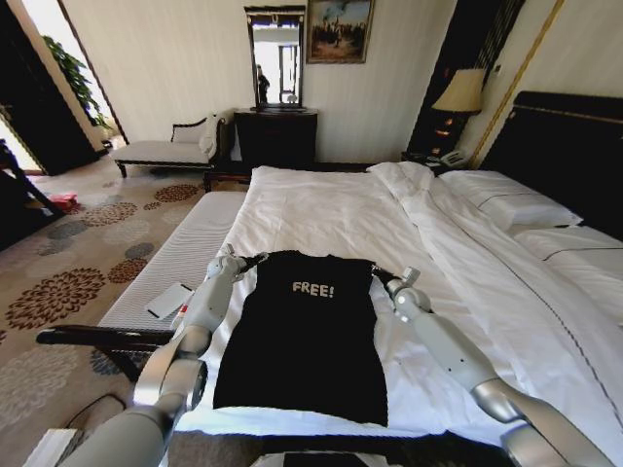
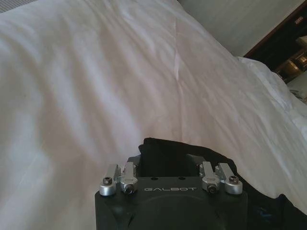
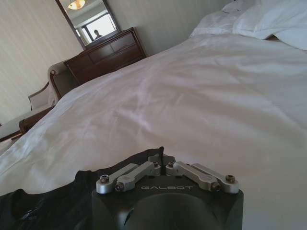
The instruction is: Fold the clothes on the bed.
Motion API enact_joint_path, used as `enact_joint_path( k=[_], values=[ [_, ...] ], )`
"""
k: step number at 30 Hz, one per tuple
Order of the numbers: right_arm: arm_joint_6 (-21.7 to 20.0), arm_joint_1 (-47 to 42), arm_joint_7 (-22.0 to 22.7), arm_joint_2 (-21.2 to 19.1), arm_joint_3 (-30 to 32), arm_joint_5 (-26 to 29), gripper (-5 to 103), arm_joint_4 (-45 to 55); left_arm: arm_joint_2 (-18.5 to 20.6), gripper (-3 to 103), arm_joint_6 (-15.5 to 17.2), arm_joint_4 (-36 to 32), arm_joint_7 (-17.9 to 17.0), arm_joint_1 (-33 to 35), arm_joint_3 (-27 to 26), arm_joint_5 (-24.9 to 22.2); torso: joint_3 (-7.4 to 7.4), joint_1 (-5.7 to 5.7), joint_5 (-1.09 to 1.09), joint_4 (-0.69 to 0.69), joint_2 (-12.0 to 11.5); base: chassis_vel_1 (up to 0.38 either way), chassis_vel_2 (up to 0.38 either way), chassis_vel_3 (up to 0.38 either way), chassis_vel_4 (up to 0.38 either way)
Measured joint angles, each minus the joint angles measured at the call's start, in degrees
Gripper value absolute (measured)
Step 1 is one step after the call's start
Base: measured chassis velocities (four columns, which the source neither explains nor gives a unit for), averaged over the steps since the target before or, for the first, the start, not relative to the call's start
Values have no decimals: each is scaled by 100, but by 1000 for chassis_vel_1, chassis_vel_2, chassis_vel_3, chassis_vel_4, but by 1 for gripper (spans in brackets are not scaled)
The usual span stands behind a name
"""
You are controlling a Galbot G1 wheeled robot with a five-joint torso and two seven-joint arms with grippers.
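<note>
While T-shirt [image 1: 304, 336] lies lengthwise, collar toward far bed [image 1: 321, 209] edge, right end effector pinches one shoulder and left closes on the other.

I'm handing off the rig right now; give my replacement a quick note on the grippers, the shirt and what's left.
Left gripper: at the T-shirt's top left corner, closing on the fabric.
Right gripper: at the top right corner, shut on the fabric edge.
T-shirt: flat on the bed near the side edge, "FREE!" facing up, sleeves already tucked in so it forms a long rectangle.
Done: side folds, top right corner gripped.
Left: shut the left gripper, fold the shirt lengthwise, release.
</note>
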Motion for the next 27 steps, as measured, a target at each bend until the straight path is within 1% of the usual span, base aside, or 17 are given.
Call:
enact_joint_path(
  k=[1,2,3,4,7,8,9,10,12,13,15,18,20,24,25,26,27],
  values=[
    [0,3,1,0,0,-2,0,-5,27,50,-59,15,29,0,2,51,0,0,0,0,0,0,0,0,0],
    [0,3,1,0,0,-2,0,-5,27,50,-59,15,29,0,2,51,0,0,0,0,0,0,0,0,0],
    [0,7,1,3,0,-8,0,-12,44,44,-97,27,47,0,1,75,0,0,0,1,0,0,0,0,0],
    [0,9,1,7,-1,-15,0,-17,52,44,-118,33,54,0,-1,89,0,0,0,1,0,0,0,0,0],
    [4,20,2,40,-22,-51,0,-43,119,28,-267,62,106,0,-29,172,0,0,0,1,0,0,0,0,0],
    [4,20,2,40,-22,-51,0,-43,119,28,-267,62,106,0,-29,172,0,0,0,1,0,0,0,0,0],
    [7,28,3,48,-30,-58,0,-46,137,23,-294,65,121,0,-39,179,0,0,0,1,0,0,0,0,0],
    [9,33,3,51,-35,-63,0,-48,149,23,-313,65,131,0,-44,183,0,0,-1,1,0,0,0,0,0],
    [41,64,4,60,-63,-66,0,-54,210,11,-367,65,175,0,-60,187,0,0,0,1,0,0,0,0,0],
    [41,64,4,60,-63,-66,0,-54,210,11,-367,65,175,0,-60,187,0,0,0,1,0,0,0,0,0],
    [71,105,4,61,-89,-65,0,-58,264,2,-388,48,203,0,-61,179,0,0,-1,1,0,0,0,0,0],
    [77,138,4,59,-105,-63,0,-69,296,1,-385,27,186,-2,-56,166,0,0,-1,2,0,0,0,0,0],
    [82,159,4,59,-117,-67,0,-105,319,0,-338,-44,133,29,-52,103,0,0,0,1,0,0,0,0,0],
    [84,155,2,55,-119,-75,0,-111,325,0,-272,-120,145,114,-60,73,0,0,-1,0,0,0,0,0,0],
    [86,148,-2,53,-119,-87,0,-111,334,2,-243,-159,163,163,-55,81,0,0,0,0,1,0,0,0,0],
    [87,140,-3,53,-119,-92,0,-113,335,7,-235,-172,172,200,-52,107,0,0,0,1,1,0,0,0,0],
    [88,137,-3,53,-119,-94,0,-114,331,7,-231,-172,175,219,-52,121,0,0,0,1,1,0,0,0,0]
  ],
)
